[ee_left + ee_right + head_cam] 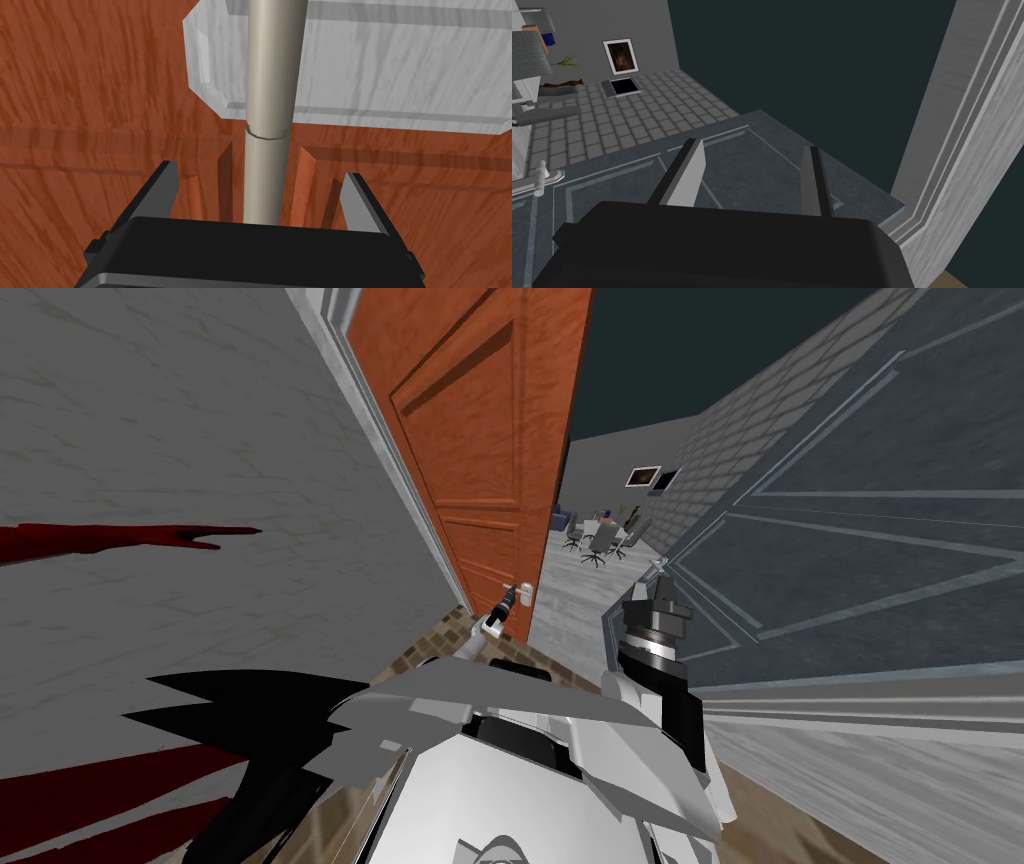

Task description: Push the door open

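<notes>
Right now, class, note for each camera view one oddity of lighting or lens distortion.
Head view: the wide lens splays the walls and slants the orange door; jagged black shapes lower left. Left wrist view: even light, soft shading in panel grooves behind the handle. Right wrist view: dim overall.

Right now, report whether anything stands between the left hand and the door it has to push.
Nothing visible does. The left hand is at the orange-brown door. Its open fingers straddle the beige handle bar without pressing it, and the door's panel lies directly beyond them.
</notes>
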### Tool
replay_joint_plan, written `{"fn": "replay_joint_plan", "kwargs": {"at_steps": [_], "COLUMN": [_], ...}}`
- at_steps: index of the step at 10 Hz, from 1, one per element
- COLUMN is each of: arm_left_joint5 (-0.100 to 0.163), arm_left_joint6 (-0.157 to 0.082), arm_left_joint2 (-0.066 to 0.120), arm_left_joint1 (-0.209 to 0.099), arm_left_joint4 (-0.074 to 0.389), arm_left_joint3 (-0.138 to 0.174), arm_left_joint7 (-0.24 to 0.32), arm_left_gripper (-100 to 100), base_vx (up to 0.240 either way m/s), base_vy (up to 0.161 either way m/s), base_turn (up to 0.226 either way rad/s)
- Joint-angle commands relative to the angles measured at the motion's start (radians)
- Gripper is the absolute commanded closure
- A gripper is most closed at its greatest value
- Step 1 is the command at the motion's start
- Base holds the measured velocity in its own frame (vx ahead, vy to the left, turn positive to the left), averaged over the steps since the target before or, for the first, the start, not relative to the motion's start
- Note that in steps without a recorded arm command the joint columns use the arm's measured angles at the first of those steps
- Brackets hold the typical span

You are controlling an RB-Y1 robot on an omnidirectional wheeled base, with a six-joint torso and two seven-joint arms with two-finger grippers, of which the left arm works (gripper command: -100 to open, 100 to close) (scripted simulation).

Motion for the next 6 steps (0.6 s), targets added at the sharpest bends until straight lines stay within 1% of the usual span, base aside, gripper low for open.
{"fn": "replay_joint_plan", "kwargs": {"at_steps": [1, 2, 3, 6], "arm_left_joint5": [0.000, 0.000, 0.000, 0.000], "arm_left_joint6": [-0.004, -0.003, -0.003, -0.003], "arm_left_joint2": [-0.008, -0.005, -0.005, -0.005], "arm_left_joint1": [-0.002, -0.002, -0.002, -0.002], "arm_left_joint4": [0.007, 0.005, 0.005, 0.005], "arm_left_joint3": [0.004, 0.003, 0.003, 0.003], "arm_left_joint7": [-0.002, -0.001, -0.001, -0.001], "arm_left_gripper": [-100, -100, 100, 100], "base_vx": [0.174, 0.077, -0.011, -0.011], "base_vy": [-0.063, -0.025, 0.003, 0.006], "base_turn": [-0.019, 0.001, 0.003, -0.008]}}
